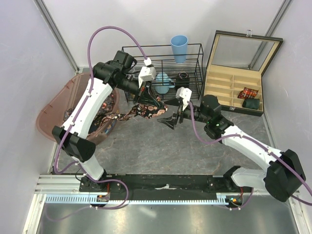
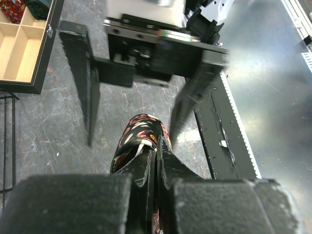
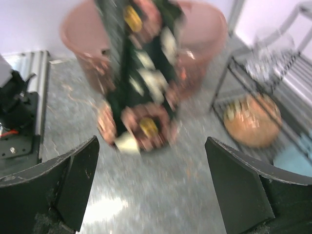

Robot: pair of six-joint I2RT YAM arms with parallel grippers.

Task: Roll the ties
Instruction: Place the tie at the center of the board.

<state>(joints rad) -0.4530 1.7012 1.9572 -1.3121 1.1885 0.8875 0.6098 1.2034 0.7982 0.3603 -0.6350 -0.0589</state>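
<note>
top view. red-and-tan paisley tie (image 1: 148,110) is held above the table by the left gripper (image 1: 141,101), which is clamped on it. its tail runs back into the pink tub (image 1: 51,112). the right gripper (image 1: 170,122) faces the free end with jaws spread wide, holding nothing. risks, as judged: the tail may catch on the tub rim and drag the tub, and either wrist may strike the wire rack (image 1: 146,47) just behind. two rolled ties (image 1: 249,92) sit in the compartment box (image 1: 229,83) at far right. the tabletop (image 1: 161,151) is grey and stone-patterned, with pale walls (image 1: 29,58) on three sides and a metal rail (image 1: 146,199) at the near edge.

left wrist view. the fingers are pinched shut on the tie, with a short patterned length beyond them. the grip looks narrow on slick fabric, so a pull may slip it free. the right gripper's fingers stand well apart opposite. the surface below is bare and marbled.

right wrist view. the jaws are wide, and the tie hangs beyond them, blurred, with the tub behind. closing now would likely miss. the floor of the cell is glossy and throws glare.
</note>
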